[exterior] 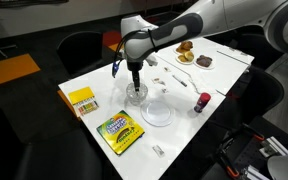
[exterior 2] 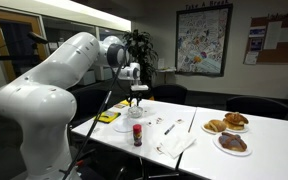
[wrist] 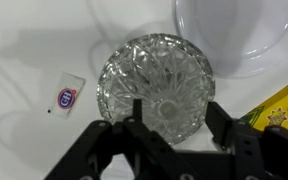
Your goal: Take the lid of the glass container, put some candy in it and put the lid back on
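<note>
The glass container (wrist: 154, 75) is a round cut-glass piece seen from straight above on the white table. It also shows in both exterior views (exterior: 136, 94) (exterior 2: 136, 107). I cannot tell the lid apart from the bowl under it. My gripper (wrist: 174, 112) is open and empty, just above the glass, with one finger over its near part and the other at its rim. The gripper also shows in both exterior views (exterior: 136, 80) (exterior 2: 135, 96). One pale wrapped candy (wrist: 66, 96) lies beside the glass. More small pale pieces (exterior: 160, 88) lie on the table.
A white round plate (wrist: 234, 35) (exterior: 157, 112) lies next to the glass. A crayon box (exterior: 119, 131) (wrist: 284, 105), a yellow box (exterior: 82, 98), a red bottle (exterior: 201, 102) (exterior 2: 137, 133) and plates with brown food (exterior: 187, 55) (exterior 2: 231, 142) stand on the table (exterior: 224, 75).
</note>
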Action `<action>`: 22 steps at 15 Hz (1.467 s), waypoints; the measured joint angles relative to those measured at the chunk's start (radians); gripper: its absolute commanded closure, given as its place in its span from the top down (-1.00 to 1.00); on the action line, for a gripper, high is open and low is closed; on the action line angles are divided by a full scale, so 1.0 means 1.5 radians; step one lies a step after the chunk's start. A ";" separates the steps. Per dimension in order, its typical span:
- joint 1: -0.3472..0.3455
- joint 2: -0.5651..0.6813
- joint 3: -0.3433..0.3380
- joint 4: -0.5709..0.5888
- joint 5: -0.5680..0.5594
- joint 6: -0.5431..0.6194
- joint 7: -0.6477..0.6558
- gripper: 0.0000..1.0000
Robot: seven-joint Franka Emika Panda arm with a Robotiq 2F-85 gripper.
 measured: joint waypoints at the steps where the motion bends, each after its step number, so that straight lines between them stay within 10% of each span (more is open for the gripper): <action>1: 0.001 0.001 0.000 0.003 -0.001 -0.002 0.000 -0.38; 6: 0.002 0.001 -0.002 0.014 -0.007 -0.007 0.000 -0.96; 22: -0.012 -0.031 -0.040 0.028 -0.010 -0.016 0.059 -0.92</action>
